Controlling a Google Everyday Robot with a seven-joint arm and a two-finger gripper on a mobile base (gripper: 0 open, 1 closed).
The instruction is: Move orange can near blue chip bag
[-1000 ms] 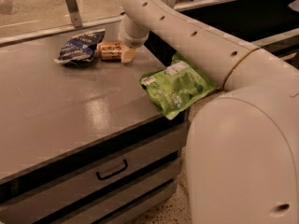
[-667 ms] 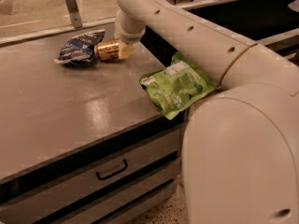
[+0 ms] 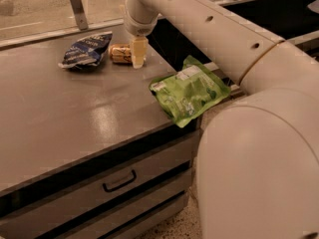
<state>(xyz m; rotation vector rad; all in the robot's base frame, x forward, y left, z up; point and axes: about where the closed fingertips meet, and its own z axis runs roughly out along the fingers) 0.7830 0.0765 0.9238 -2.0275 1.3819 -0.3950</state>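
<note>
Where the cylindrical orange can (image 3: 118, 54) lies, the hand (image 3: 135, 59) hangs.

The orange can (image 3: 118, 53), golden with dark lettering, lies on its side on the counter (image 3: 75, 113) in the upper left of the frame, just right of the crumpled navy blue chip bag (image 3: 85, 49). The gripper (image 3: 138, 54) stands at the can's right end.
</note>
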